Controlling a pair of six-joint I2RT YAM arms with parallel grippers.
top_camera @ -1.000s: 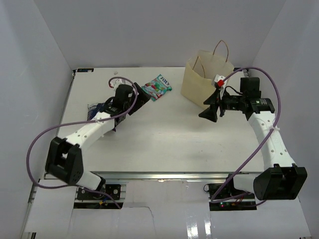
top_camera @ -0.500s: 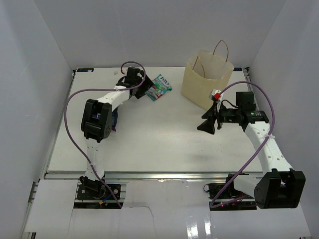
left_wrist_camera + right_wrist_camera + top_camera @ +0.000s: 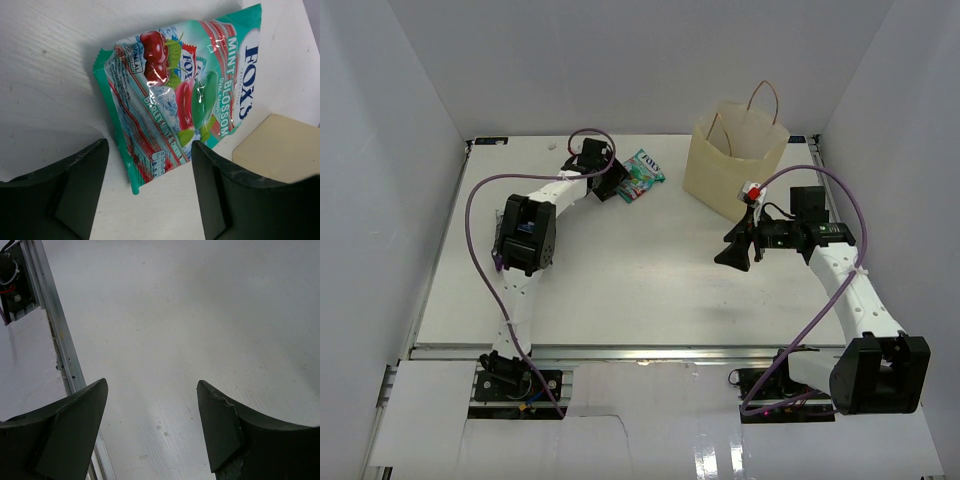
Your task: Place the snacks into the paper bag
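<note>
A: Where is the teal Fox's Mint Blossom candy bag (image 3: pixel 638 176)?

B: It lies flat on the white table (image 3: pixel 620 280), toward the far edge, left of the paper bag (image 3: pixel 735 165) and apart from it. The paper bag stands upright near the far right corner with both cord handles up.

A: And the left gripper (image 3: pixel 612 187)?

B: It's at the candy bag's near end. In the left wrist view its jaws stand apart, and the bag's lower corner (image 3: pixel 145 170) lies between them. I can't tell whether either jaw touches it, but nothing is clamped.

A: The right gripper (image 3: pixel 725 254)?

B: It hangs in front of the paper bag, over bare table. Its jaws are spread wide with nothing between them.
</note>
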